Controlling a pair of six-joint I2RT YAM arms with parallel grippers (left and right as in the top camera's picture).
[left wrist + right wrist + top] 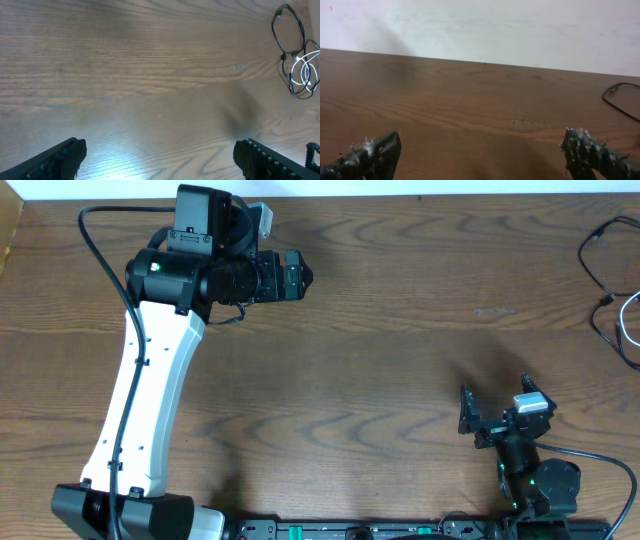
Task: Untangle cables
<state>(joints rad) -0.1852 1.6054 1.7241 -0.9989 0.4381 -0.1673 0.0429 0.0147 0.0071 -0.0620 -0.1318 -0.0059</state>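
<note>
A black cable [598, 255] and a white cable [628, 320] lie tangled together at the table's far right edge. In the left wrist view the black loop [288, 30] and the white cable [307, 70] show at the top right. In the right wrist view only a piece of the black cable [620, 102] shows at the right edge. My left gripper [300, 277] [160, 160] is open and empty at the back left, far from the cables. My right gripper [497, 402] [480, 155] is open and empty near the front right, short of the cables.
The brown wooden table [380, 350] fills the views. The white left arm [150, 390] stretches from the front left to the back. A pale wall [480, 25] rises behind the table's far edge.
</note>
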